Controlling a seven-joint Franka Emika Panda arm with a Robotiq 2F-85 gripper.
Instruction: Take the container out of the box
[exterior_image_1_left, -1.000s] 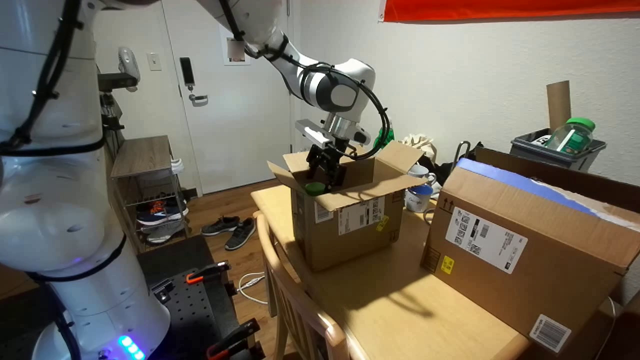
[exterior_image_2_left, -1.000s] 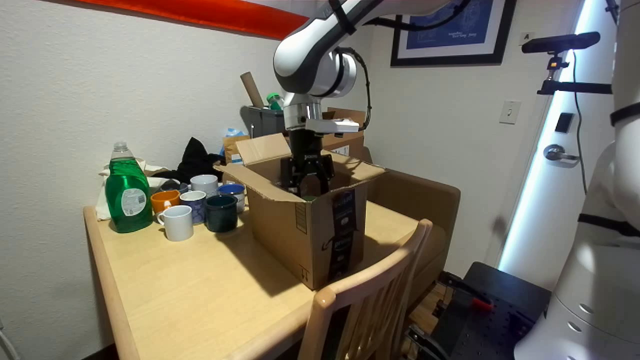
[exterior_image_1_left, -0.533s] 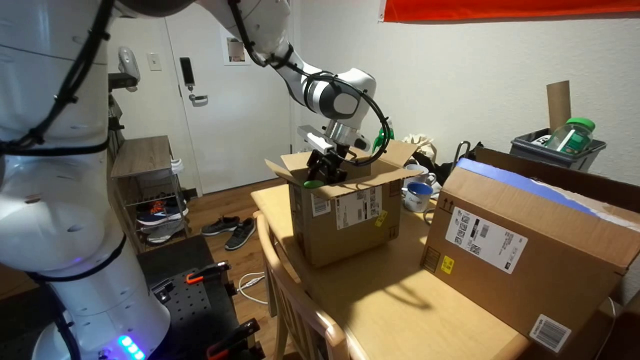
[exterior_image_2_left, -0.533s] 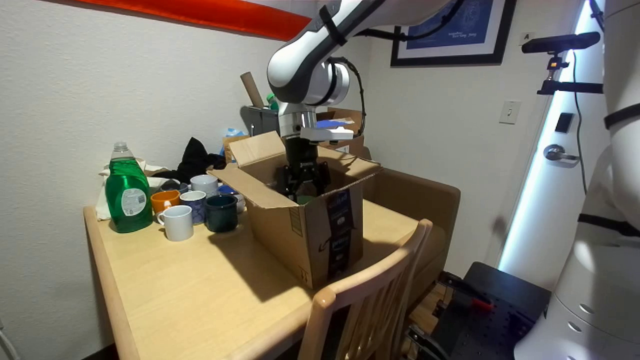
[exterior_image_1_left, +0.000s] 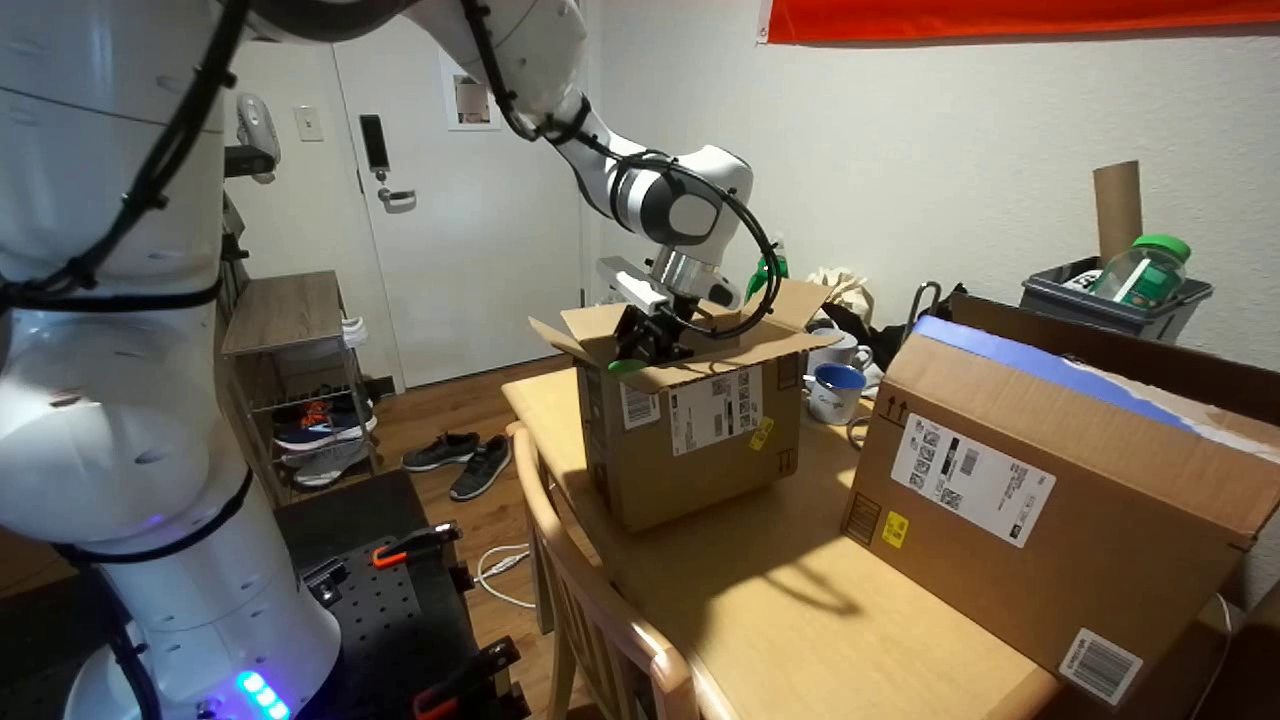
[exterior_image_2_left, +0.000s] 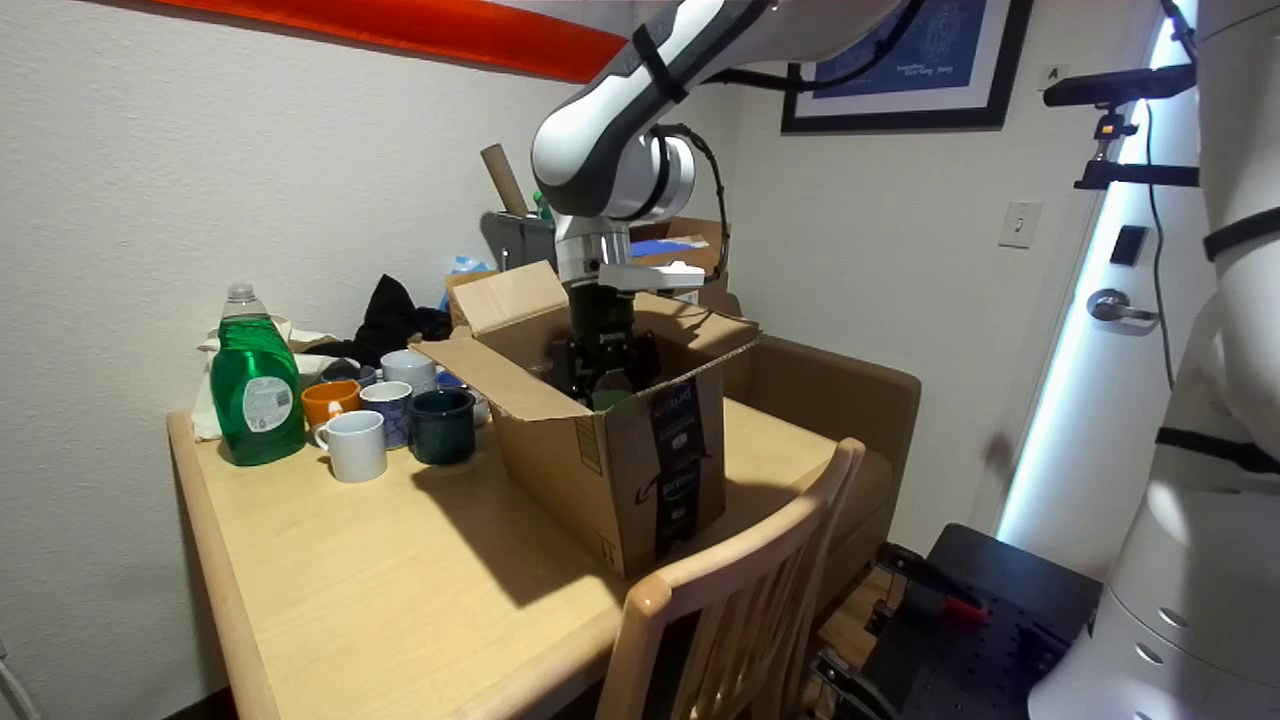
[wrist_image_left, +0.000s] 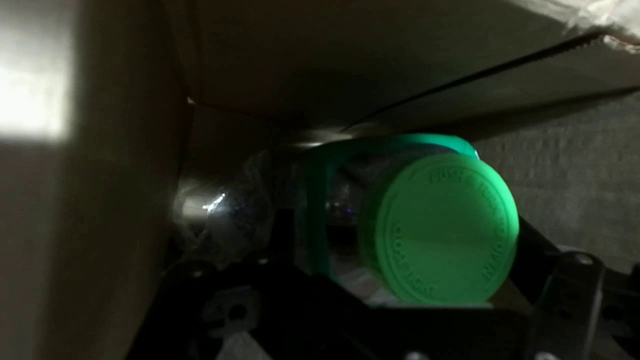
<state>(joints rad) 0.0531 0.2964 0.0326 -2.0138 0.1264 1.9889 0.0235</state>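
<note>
— First, what has just changed?

— Over the last second the arm has come down, so the gripper now sits deeper inside the box. The rim and flaps have shifted slightly in both exterior views; whether the box slid or tilted cannot be told.

— What is the gripper's state?

— Released. Its fingers stand wide on either side of the container. A gap shows toward the left of the wrist view; contact on the opposite side cannot be confirmed.

— And the container's location?

— Still inside the box, near one corner, apparently lid-up. In an exterior view the green lid shows right at the rim.

— What does this mean for the task?

— By judgement, the approach is nearly finished, but no grip is made. Closing the fingers is the likely next step; removal remains to be done.

— Which edges limit movement?

— One cardboard wall runs close behind the container. What looks like clear plastic lies between it and another wall. The flaps splay outward, so a straight lift should pass; the rim beside the lid is the probable snag point. Outside, the chair back stands near the box, while open table extends on the side toward the mugs.
</note>
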